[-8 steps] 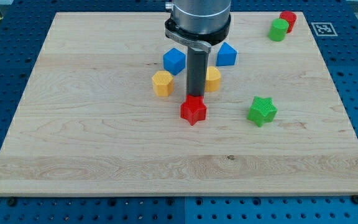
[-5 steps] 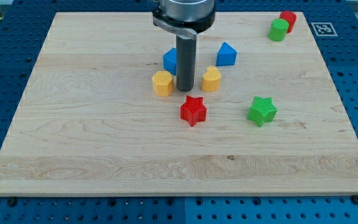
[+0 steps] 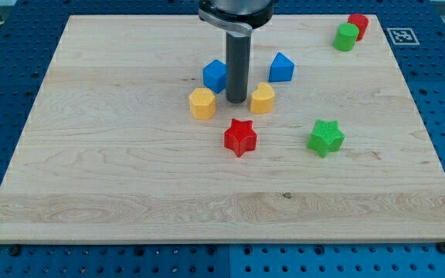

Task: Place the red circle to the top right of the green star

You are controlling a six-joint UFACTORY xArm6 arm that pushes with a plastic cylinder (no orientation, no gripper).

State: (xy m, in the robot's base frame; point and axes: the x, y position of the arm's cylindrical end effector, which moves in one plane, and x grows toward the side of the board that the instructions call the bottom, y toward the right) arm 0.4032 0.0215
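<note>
The red circle (image 3: pixel 358 25) sits at the view's top right corner of the board, touching a green round block (image 3: pixel 347 36) just below-left of it. The green star (image 3: pixel 327 137) lies right of centre, far below them. My tip (image 3: pixel 236 101) stands near the board's centre, between a yellow block (image 3: pixel 202 103) on its left and a yellow block (image 3: pixel 263 98) on its right, above a red star (image 3: pixel 240 137). The tip is far left of the red circle and the green star.
A blue cube (image 3: pixel 215 75) sits just left of the rod and a blue block (image 3: pixel 281 67) to its right. The wooden board (image 3: pixel 91 185) lies on a blue perforated table. A marker tag (image 3: pixel 399 35) is beyond the board's top right.
My tip has moved up the view, away from the red star, to between the two yellow blocks. No block has moved.
</note>
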